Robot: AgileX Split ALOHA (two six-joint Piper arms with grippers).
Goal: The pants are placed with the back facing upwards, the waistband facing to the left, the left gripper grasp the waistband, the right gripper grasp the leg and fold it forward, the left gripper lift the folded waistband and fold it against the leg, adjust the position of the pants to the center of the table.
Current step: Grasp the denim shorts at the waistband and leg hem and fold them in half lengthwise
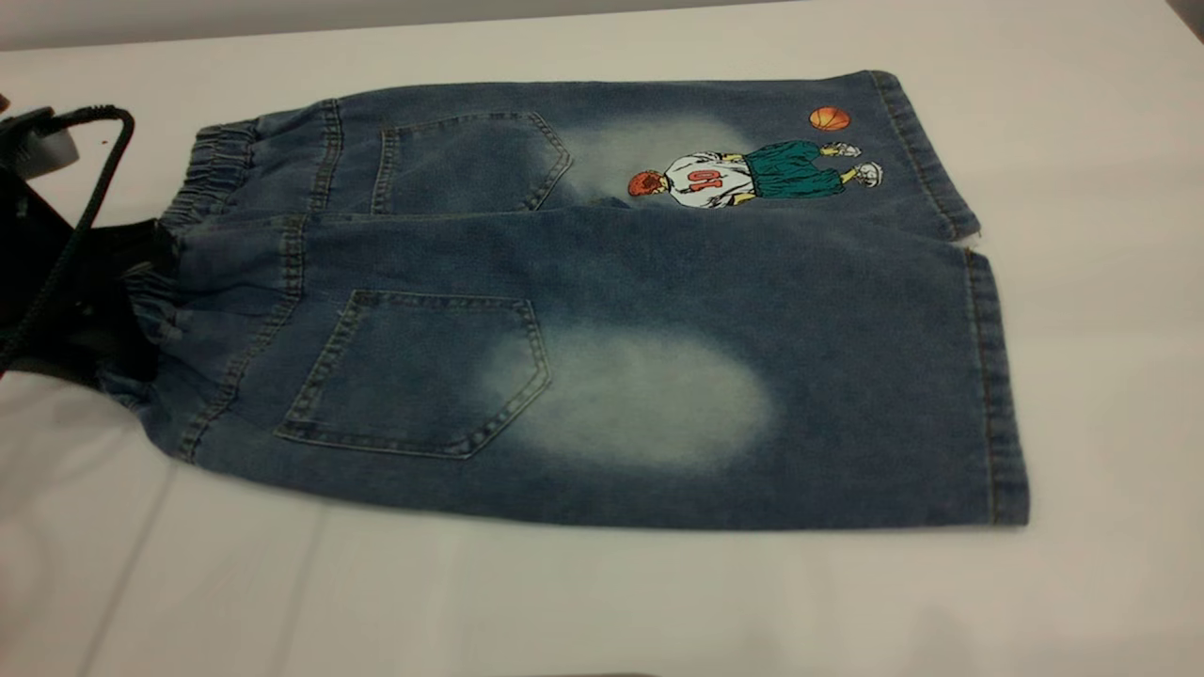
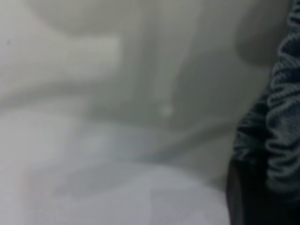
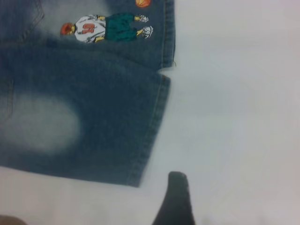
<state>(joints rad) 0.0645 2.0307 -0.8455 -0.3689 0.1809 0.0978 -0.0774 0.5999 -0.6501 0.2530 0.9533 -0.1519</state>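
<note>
While my left end effector (image 1: 66,282) sits at the waistband (image 1: 202,165) end of the pants (image 1: 602,310), its black body hides the fingertips, and I cannot tell whether they are apart or clamped on the elastic. Its wrist view only shows gathered denim right beside the camera, so it is touching the band or just short of it. My right end effector (image 3: 176,199) shows a dark finger tip over the bare surface (image 1: 602,602), just beside the hem of the leg (image 1: 847,395), touching nothing; its state I cannot judge either.

The pants lie flat, back up, pockets showing, waistband toward the left arm, with the plain leg nearer the camera and the printed leg farther away.

I judge this as the grasping stage before the first fold. To do it well, I want the left pinch to take the full thickness of the elastic, not one ruffle, and the right to slide under the hem corner and catch both layers. Both arms should then lift together so the denim rolls over evenly.
</note>
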